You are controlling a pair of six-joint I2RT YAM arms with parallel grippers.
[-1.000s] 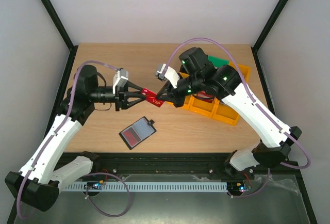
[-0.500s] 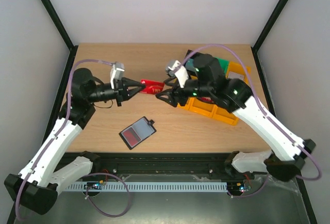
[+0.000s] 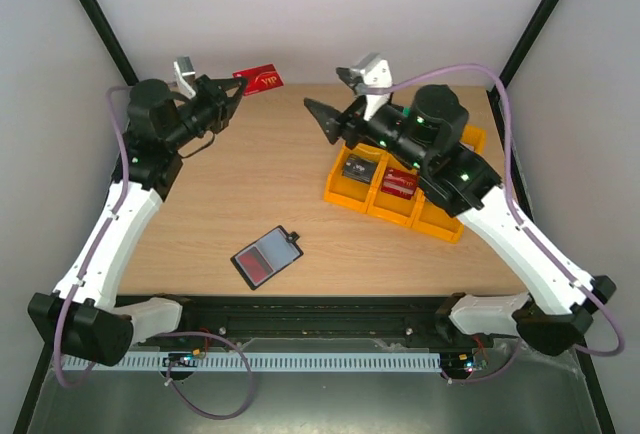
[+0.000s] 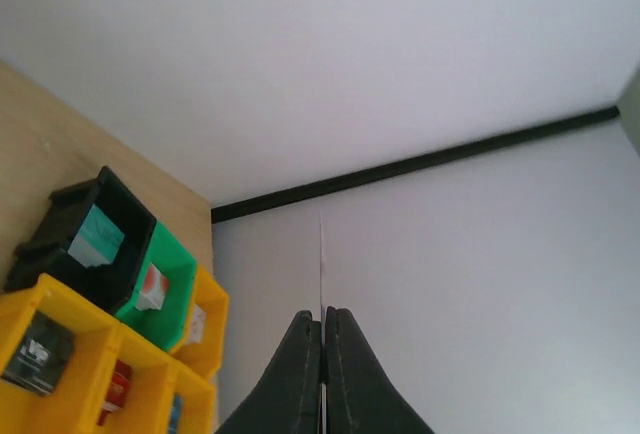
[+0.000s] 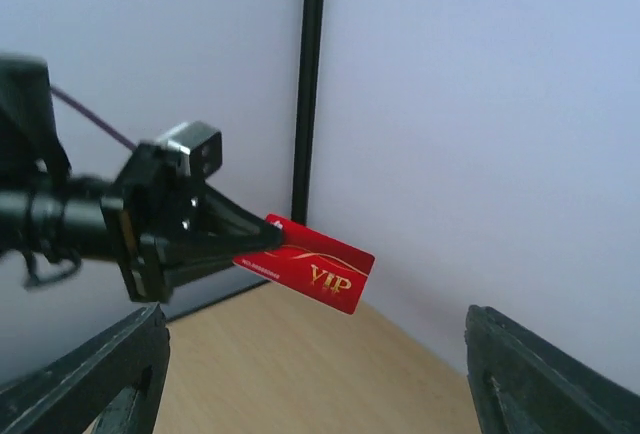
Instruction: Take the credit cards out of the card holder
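The card holder [image 3: 267,256] lies open on the table near the front, black, with a blue-grey and a red face showing. My left gripper [image 3: 228,93] is raised at the back left, shut on one corner of a red credit card [image 3: 258,78] marked VIP. In the left wrist view the card [image 4: 322,254] is only a thin edge-on line above the shut left gripper [image 4: 323,316]. In the right wrist view the red card [image 5: 318,269] hangs in the air from the left gripper [image 5: 268,238]. My right gripper [image 3: 332,94] is open and holds nothing, its fingers [image 5: 110,374] well apart from the card.
A row of yellow bins [image 3: 345,192] with small blocks stands at the right under my right arm. Black [image 4: 90,234], green [image 4: 165,289] and yellow [image 4: 60,354] bins show in the left wrist view. White walls and a black corner post [image 5: 305,74] close the back.
My left gripper shut on the red card and carried it up to the back left. My right gripper let go, opened wide and moved up and toward the back.
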